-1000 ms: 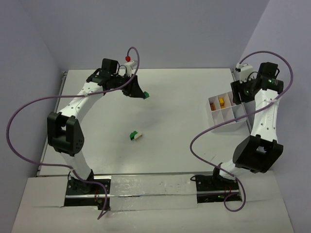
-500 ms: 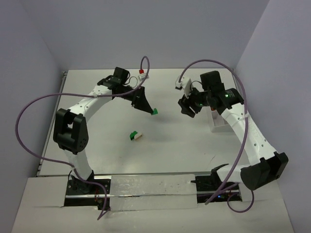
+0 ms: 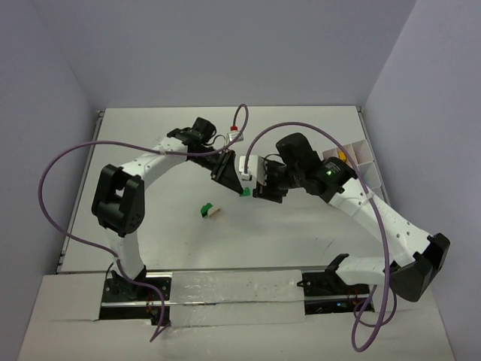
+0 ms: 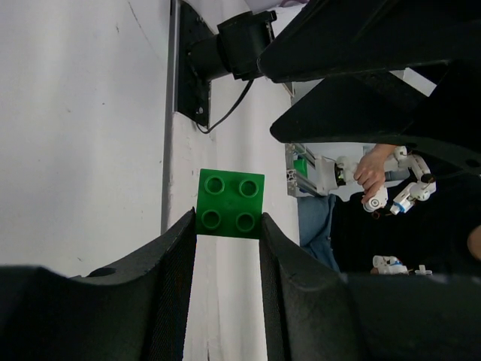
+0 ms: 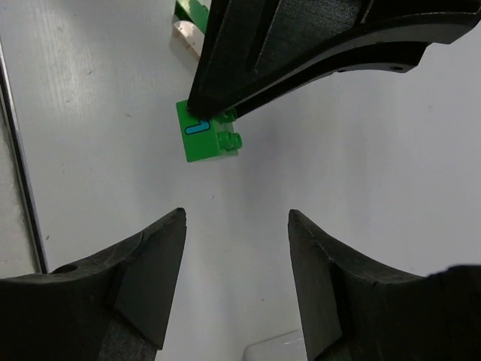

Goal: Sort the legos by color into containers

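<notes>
White table [image 3: 301,233] carries the six-compartment tray [image 3: 364,153] at the overhead view's right; mid-frame, the left end effector [image 3: 237,185] pinches a green brick [image 4: 230,204], so the right end effector [image 5: 237,226], jaws apart, should probably straddle it squarely before closing.

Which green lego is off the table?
The green lego pinched in the left gripper; the other green lego lies on the table beside a white lego.

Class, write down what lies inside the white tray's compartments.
A yellow brick shows in one compartment of the white tray; the right arm covers the near compartments, hiding any contents there.
</notes>
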